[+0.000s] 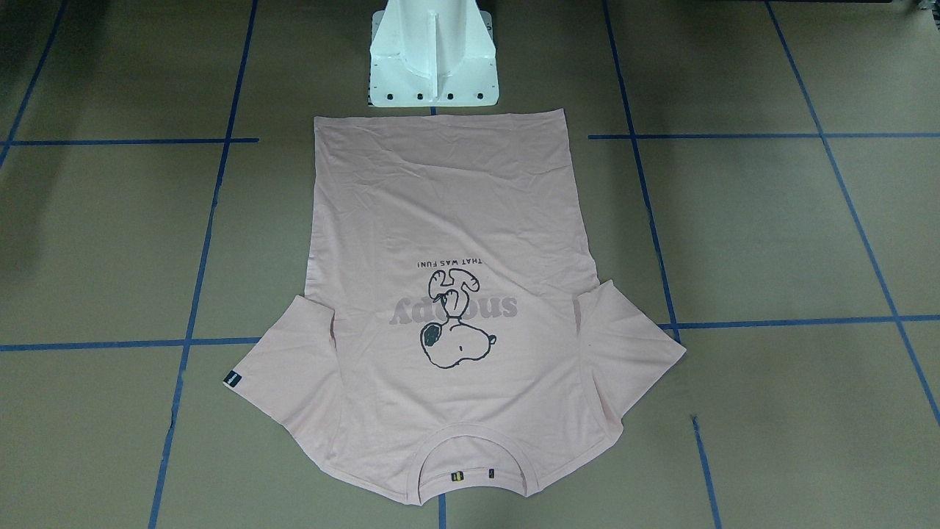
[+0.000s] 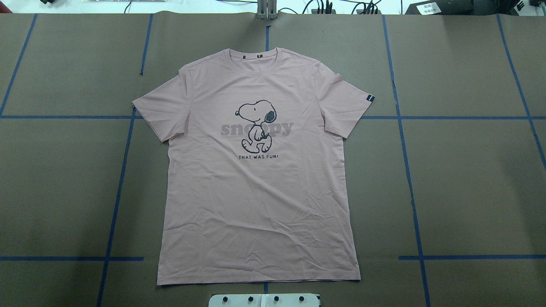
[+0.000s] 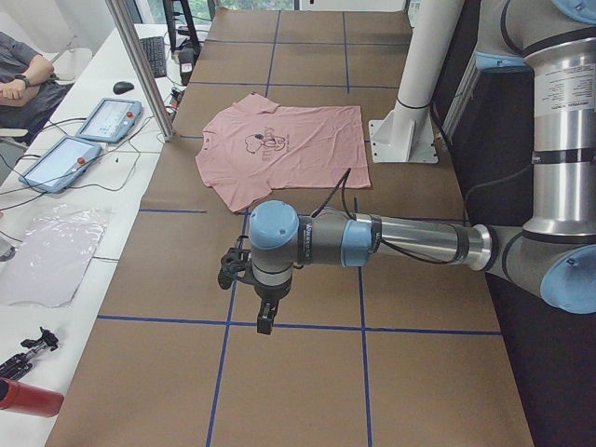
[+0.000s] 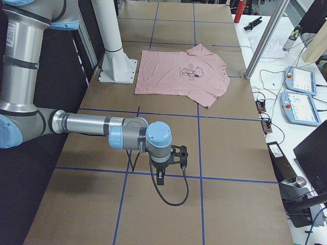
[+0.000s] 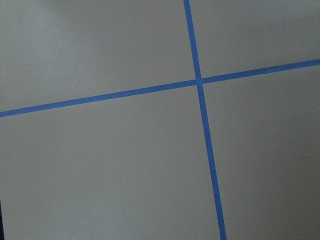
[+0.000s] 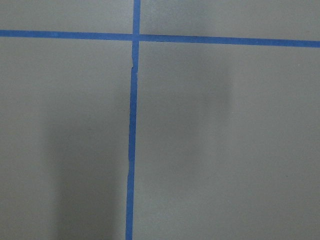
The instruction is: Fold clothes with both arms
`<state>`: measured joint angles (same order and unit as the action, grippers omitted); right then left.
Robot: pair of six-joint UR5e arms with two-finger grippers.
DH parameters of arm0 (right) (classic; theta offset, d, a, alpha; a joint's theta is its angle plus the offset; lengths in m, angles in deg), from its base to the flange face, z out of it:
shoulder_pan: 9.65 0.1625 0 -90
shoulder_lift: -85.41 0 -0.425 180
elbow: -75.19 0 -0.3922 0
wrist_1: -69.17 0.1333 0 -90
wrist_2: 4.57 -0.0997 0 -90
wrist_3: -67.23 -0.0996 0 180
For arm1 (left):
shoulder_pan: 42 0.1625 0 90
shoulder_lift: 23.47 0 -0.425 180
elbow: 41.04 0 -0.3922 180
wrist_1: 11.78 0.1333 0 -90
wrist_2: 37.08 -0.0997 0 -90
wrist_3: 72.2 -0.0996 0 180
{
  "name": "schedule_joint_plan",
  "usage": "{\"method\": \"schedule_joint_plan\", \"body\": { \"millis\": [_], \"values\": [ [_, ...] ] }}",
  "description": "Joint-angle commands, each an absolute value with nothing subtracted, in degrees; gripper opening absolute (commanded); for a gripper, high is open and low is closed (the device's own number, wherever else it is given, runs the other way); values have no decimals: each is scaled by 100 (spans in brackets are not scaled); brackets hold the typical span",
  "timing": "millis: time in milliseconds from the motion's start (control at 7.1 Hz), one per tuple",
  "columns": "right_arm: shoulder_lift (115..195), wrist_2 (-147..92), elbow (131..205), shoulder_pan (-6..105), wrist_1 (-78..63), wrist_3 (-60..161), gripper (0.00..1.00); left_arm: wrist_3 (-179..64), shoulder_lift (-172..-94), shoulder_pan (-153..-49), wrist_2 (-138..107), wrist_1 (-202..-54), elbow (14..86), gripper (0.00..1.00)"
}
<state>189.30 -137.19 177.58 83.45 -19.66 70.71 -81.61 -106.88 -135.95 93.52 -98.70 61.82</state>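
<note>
The pale pink T-shirt (image 2: pixel 256 192) lies spread flat and front up in the middle of the table, Snoopy print showing, collar at the far side, hem near the robot's base. It also shows in the front view (image 1: pixel 448 213) and both side views (image 3: pixel 279 140) (image 4: pixel 179 71). My left gripper (image 3: pixel 264 321) hangs over bare table far to the shirt's left, and I cannot tell if it is open or shut. My right gripper (image 4: pixel 161 179) hangs over bare table far to the shirt's right, and I cannot tell its state either. Both wrist views show only brown table and blue tape.
The white pedestal base (image 1: pixel 433 59) stands just behind the shirt's hem. Blue tape lines (image 2: pixel 409 179) grid the brown table. Control tablets (image 4: pixel 301 94), cables, a red bottle (image 3: pixel 28 399) and a seated operator (image 3: pixel 23 74) are on the far side bench.
</note>
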Motion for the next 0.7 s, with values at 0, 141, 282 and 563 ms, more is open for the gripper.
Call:
{"method": "schedule_joint_plan", "body": {
  "millis": [0,141,282,563],
  "values": [
    [18930,-13719,17758,8343,-1960,7075,100,-8195,-10697,-13586,9352,-9888,6196,100],
    [18921,-13719,17758,8343,-1960,7075,100,-8178,-10705,-13569,9352,-9905,6214,100],
    [18913,-13719,17767,8334,-1960,7005,100,-8222,-10706,-13560,9335,-9975,6223,100],
    [18397,-13737,17732,8116,-1995,6969,100,-8126,-10723,-13516,9325,-10851,6144,100]
  ]
}}
